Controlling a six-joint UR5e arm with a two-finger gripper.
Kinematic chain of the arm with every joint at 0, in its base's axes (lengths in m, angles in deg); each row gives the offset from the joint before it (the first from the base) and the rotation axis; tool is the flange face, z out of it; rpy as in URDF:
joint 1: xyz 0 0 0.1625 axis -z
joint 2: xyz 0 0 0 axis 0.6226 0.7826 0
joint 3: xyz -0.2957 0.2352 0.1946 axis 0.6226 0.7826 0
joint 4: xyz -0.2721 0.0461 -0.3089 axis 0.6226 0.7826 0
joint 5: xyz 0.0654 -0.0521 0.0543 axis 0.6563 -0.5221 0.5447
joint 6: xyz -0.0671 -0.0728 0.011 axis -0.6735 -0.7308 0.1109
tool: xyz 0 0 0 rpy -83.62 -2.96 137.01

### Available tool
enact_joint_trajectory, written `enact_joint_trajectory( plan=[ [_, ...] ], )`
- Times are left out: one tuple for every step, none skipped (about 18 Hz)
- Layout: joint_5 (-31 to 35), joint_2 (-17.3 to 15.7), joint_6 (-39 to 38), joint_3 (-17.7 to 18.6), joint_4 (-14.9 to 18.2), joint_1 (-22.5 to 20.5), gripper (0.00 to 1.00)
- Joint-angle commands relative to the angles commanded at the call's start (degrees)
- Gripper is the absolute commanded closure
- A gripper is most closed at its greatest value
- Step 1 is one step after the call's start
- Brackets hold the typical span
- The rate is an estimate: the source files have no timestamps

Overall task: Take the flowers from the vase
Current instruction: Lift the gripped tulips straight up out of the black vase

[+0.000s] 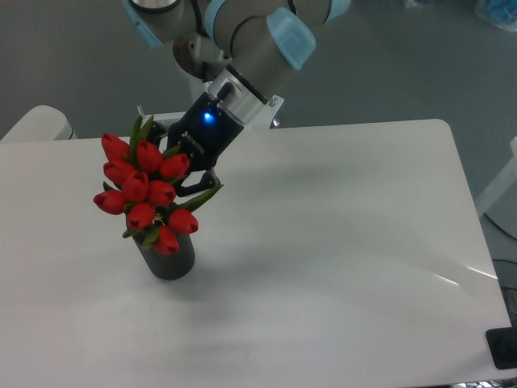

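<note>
Flowers [145,192] sit bunched above the vase [168,256], red closed tulip buds packed tight with green leaves poking out at the top and at the right side. The lowest buds hang just over the vase's mouth and hide it, so I cannot tell whether the stems are still inside it. The bunch leans slightly to the left, its top well above the vase's rim.

My gripper [187,174] reaches in from the upper right, right behind the bunch, its dark fingers closed on the flowers among the leaves just beside the right-hand buds. The buds cover the fingertips, so the exact place of contact is hidden. A blue light glows on my wrist above the fingers, and my arm [242,40], grey with pale blue caps, runs up and out of the top edge.

The vase is a small dark cylinder standing upright on the white table [339,242], in the left half and towards the front. A soft shadow lies on the table beside it. Behind the table's far edge, a metal bracket [153,123] shows next to my base, and the floor beyond is dark grey.
</note>
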Motion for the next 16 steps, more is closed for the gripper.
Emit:
enact_joint_trajectory(
  plan=[
    [-0.09,0.0,-0.7,-0.79,0.0,-0.18,0.71],
    [-0.61,0.0,-1.41,-1.5,0.0,-0.27,0.72],
    [-0.96,-0.09,-1.76,-2.02,0.0,-0.53,0.72],
    [-1.05,-0.09,-1.77,-2.46,0.0,-0.79,0.72],
    [-1.06,-0.09,-1.68,-2.73,0.0,-0.97,0.73],
    [-1.06,-0.17,-1.76,-2.91,0.0,-1.06,0.74],
    [-1.06,-0.18,-1.68,-3.26,0.0,-1.23,0.75],
    [-1.06,-0.26,-1.68,-3.52,-0.09,-1.67,0.75],
    [-1.14,-0.26,-1.68,-3.61,0.0,-2.02,0.76],
    [-1.4,-0.26,-1.68,-3.61,-0.09,-2.11,0.76],
    [-1.84,-0.26,-1.68,-3.7,-0.09,-2.37,0.76],
    [-2.37,-0.44,-1.68,-3.7,-0.17,-2.64,0.76],
    [-2.55,-0.96,-1.68,-3.61,-0.09,-2.9,0.76],
    [-2.9,-1.14,-1.59,-3.44,-0.09,-3.16,0.76],
    [-3.25,-1.58,-1.68,-3.44,0.0,-3.52,0.76],
    [-3.34,-1.84,-1.68,-3.44,0.09,-3.95,0.76]
  ],
)
